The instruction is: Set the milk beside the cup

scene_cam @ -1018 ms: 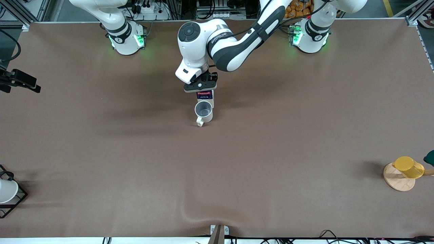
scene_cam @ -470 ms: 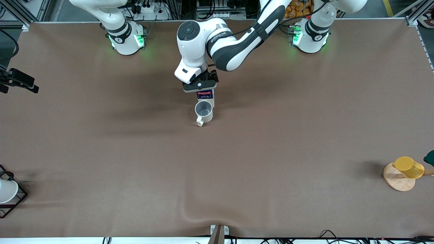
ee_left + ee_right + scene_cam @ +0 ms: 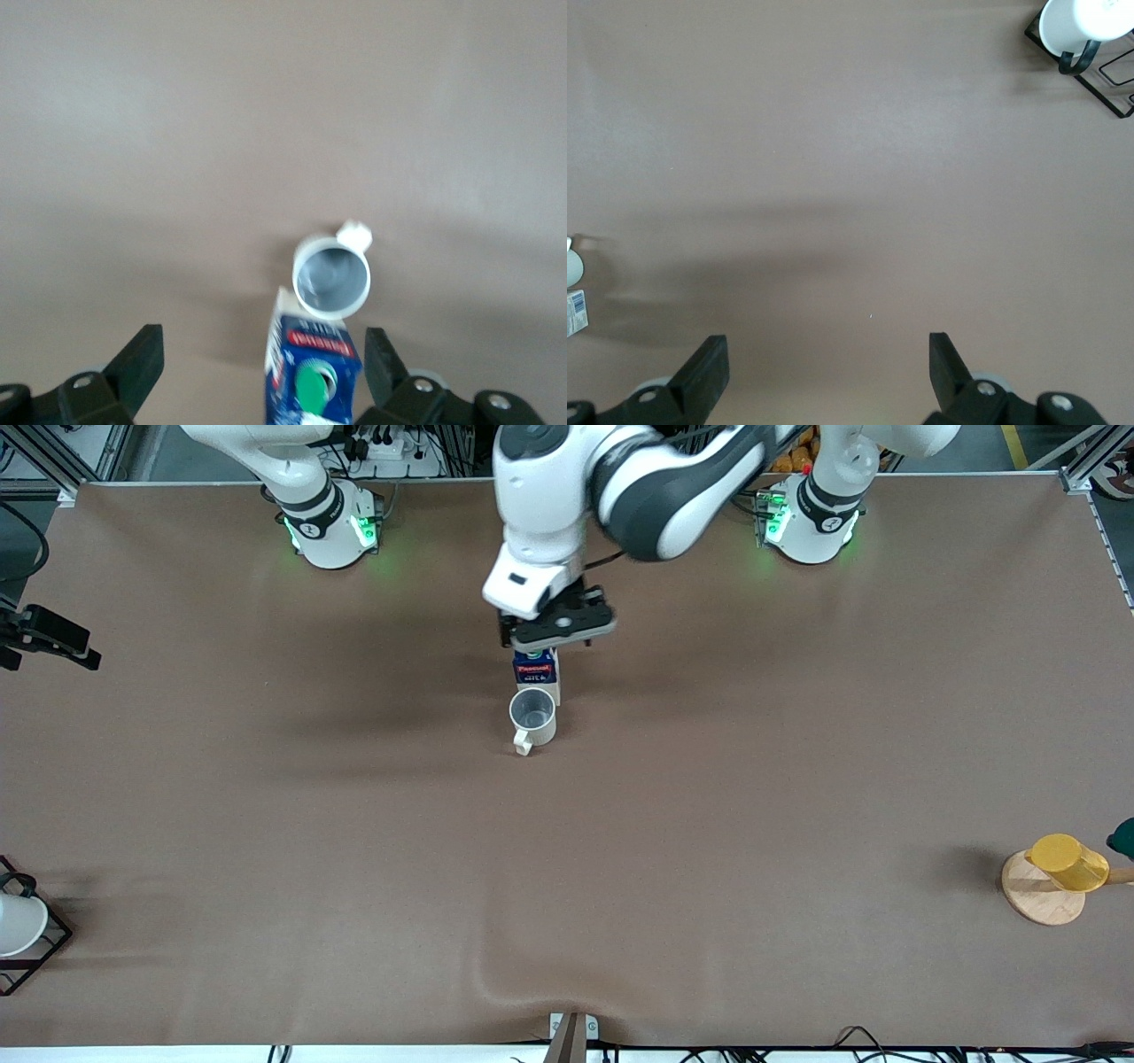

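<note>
The milk (image 3: 536,669), a dark blue carton with a red label band and green cap, stands upright on the brown table. It is right beside the off-white cup (image 3: 532,716), on the side farther from the front camera. The cup's handle points toward that camera. My left gripper (image 3: 558,633) hangs open above the carton, holding nothing. In the left wrist view the milk (image 3: 310,372) and the cup (image 3: 330,283) lie below, between the spread fingers of the left gripper (image 3: 263,345). My right gripper (image 3: 828,354) waits open over bare table, with the milk (image 3: 576,312) at the view's edge.
A yellow cup (image 3: 1067,864) lies on a wooden disc (image 3: 1036,899) at the left arm's end, near the front camera. A white cup (image 3: 18,926) sits in a black wire rack (image 3: 49,943) at the right arm's end. The same rack (image 3: 1107,84) appears in the right wrist view.
My left gripper opened and let go of the milk, then rose clear above it. The milk stays standing beside the cup. The right arm has barely moved.
</note>
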Robot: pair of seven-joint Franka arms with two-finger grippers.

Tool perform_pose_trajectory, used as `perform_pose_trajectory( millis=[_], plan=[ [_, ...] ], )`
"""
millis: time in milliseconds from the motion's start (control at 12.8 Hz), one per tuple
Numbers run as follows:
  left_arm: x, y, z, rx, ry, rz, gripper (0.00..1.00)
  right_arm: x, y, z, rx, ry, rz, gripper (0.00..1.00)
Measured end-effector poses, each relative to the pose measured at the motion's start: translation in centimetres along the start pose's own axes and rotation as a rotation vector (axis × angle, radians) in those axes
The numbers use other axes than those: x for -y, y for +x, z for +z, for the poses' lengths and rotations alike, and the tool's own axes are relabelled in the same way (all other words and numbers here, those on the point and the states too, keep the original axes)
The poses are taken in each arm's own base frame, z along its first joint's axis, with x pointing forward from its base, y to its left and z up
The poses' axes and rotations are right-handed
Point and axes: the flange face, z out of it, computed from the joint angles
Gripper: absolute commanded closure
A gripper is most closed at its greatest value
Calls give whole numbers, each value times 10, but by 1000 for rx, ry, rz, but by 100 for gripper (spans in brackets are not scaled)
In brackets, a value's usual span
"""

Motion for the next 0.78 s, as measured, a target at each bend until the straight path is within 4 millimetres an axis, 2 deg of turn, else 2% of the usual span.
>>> perform_pose_trajectory(
  millis=[157,235,470,627,783],
  plan=[
    [49,61,-45,-40,-1,-82,0,-3,0,0,-3,0,6,0],
    [77,92,-60,-55,5,-103,0,-4,0,0,-4,0,8,0],
    [159,177,-74,-67,48,-42,0,-4,0,-2,-7,-1,7,0],
    [204,215,-80,-69,67,35,0,-3,0,-2,-6,-1,6,0],
    [251,244,-90,-44,57,97,0,-2,0,-2,-6,-1,3,0]
  ],
)
